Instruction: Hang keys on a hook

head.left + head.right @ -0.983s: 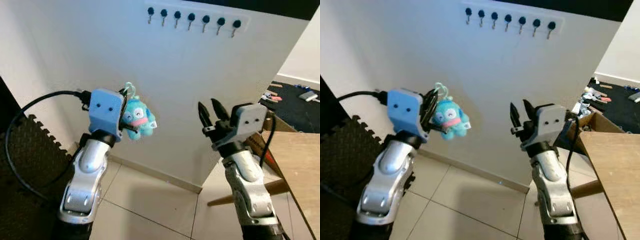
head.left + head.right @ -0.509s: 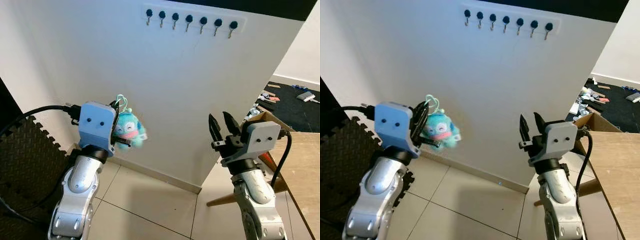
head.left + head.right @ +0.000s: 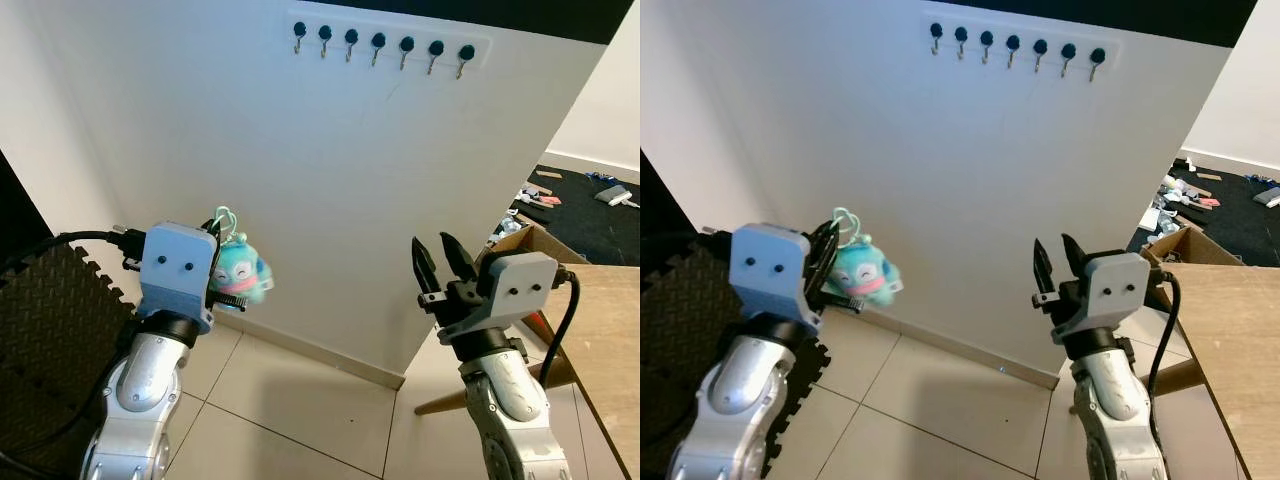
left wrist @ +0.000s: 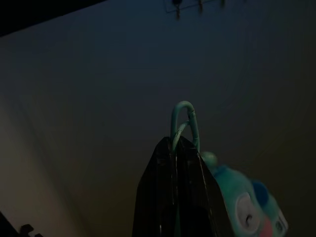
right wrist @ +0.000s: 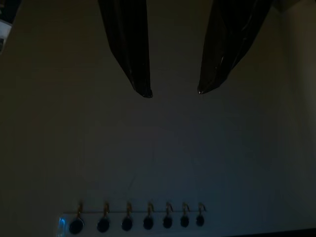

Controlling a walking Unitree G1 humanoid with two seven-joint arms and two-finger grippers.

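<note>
**Seven hooks overhead, keyring held low in the left claw**

Seven dark-knobbed hooks (image 3: 379, 44) run in a row high on the white wall panel (image 3: 330, 190), well above both claws and up to the right of the left one. The left gripper (image 3: 219, 277) is clamped on the keys (image 4: 183, 123): in the left wrist view its two black fingers (image 4: 168, 197) press together on a pale green loop that sticks out past their tips, and a teal plush charm (image 3: 241, 276) hangs just beside the fingers on the wall side. The loop is free and pointing roughly toward the panel.

The step in hand looks like the carry toward the rack; nothing hangs on any hook so far. The next move would call for raising the left claw a long way and steering the loop over one hook's tip.

The right gripper (image 3: 434, 263) holds nothing, its fingers spread apart and aimed up at the wall. A cardboard box (image 3: 530, 245) sits beyond it, to its right; what it holds cannot be made out.
</note>
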